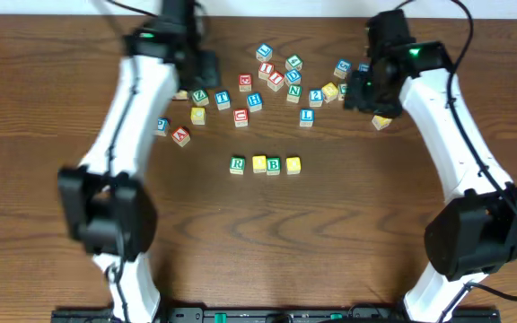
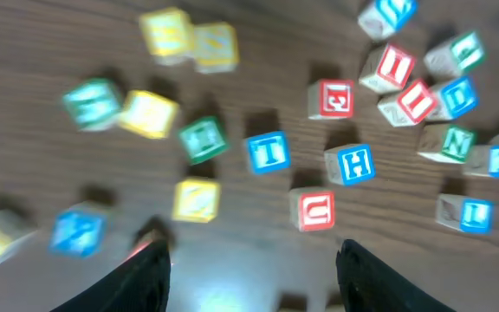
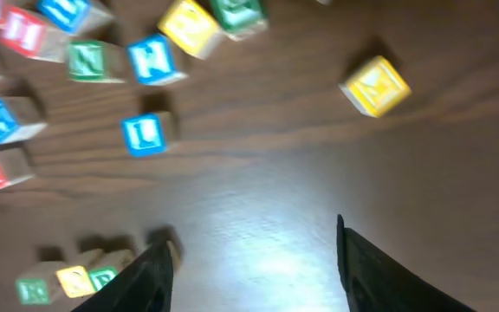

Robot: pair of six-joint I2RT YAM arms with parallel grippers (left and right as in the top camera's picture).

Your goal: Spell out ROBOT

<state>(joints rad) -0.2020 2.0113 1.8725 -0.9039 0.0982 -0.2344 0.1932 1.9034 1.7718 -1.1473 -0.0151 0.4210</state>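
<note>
A row of lettered blocks lies mid-table: a green R block, a yellow block, a green B block and a yellow block. Part of the row shows in the right wrist view. A blue T block sits among the loose blocks; it also shows overhead. My left gripper is open and empty above the loose blocks' left side. My right gripper is open and empty over bare wood near a yellow block.
Several loose letter blocks are scattered across the back of the table, from a red A block on the left to a yellow block on the right. A blue L block lies between the pile and the row.
</note>
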